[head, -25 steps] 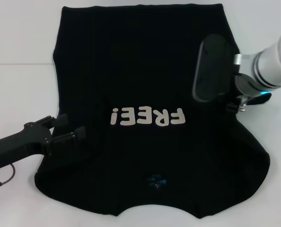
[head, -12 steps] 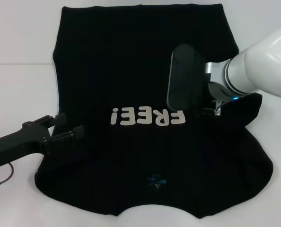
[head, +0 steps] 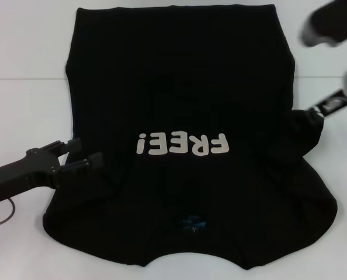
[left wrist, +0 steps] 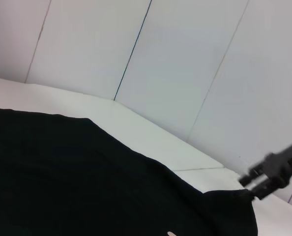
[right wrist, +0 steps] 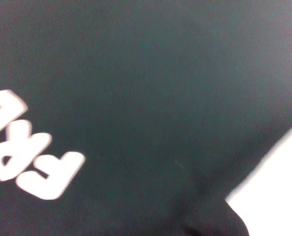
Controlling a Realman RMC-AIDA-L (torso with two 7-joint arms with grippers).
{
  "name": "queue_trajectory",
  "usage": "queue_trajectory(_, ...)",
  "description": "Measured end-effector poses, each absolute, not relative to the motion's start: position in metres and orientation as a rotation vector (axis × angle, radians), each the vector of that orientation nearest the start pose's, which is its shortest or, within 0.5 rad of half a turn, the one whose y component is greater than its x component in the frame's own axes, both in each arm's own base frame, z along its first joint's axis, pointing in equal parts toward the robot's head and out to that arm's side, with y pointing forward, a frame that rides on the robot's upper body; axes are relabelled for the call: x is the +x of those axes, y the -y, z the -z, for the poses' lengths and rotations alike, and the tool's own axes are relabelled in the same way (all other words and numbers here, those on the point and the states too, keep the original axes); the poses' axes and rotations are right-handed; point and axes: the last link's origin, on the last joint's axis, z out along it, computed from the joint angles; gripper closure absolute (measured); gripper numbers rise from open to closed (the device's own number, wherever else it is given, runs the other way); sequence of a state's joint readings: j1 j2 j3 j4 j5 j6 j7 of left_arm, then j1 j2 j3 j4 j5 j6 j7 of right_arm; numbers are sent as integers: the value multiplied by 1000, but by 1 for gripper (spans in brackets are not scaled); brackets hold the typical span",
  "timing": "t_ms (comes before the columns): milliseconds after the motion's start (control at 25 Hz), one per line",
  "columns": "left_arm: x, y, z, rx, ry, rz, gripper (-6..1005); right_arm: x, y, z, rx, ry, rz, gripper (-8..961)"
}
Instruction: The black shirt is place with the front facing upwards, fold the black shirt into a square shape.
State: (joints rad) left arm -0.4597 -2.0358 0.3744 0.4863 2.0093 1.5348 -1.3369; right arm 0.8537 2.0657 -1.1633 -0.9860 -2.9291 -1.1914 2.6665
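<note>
The black shirt (head: 185, 140) lies front-up on the white counter (head: 21, 116), early in folding; the left gripper (head: 83, 158), jaws apart, must pinch its sleeve edge; the right gripper is open.

The black shirt (head: 179, 87) is plain black, with white block letters "FREE!" (head: 181, 143) in the middle of the frame and a small blue label (head: 194, 222) at lower centre. The table (head: 21, 46) is white. The left gripper (head: 80, 154) at lower left is black.
</note>
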Motion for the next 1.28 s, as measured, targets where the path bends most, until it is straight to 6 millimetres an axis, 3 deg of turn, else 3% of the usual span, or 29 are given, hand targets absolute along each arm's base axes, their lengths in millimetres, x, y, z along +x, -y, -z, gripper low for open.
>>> queue_trajectory(200,-316,-312,-24,-2381,911,873,182,230,-439,-55,-2037,-1336,318,207)
queue_trajectory(360,-315,-313,-23,-2390,910,872,183,241,-438,-61,-2016,-1484,233,208)
queue_trajectory(960,-314,-314,-24,-2394,898,868,190,245,-449,-49,-2001,-1506,114,213)
queue_trajectory(1280,-312,-316,-24,-2398,891,870,194,243,-452,-40,-2025,-1463,73,292)
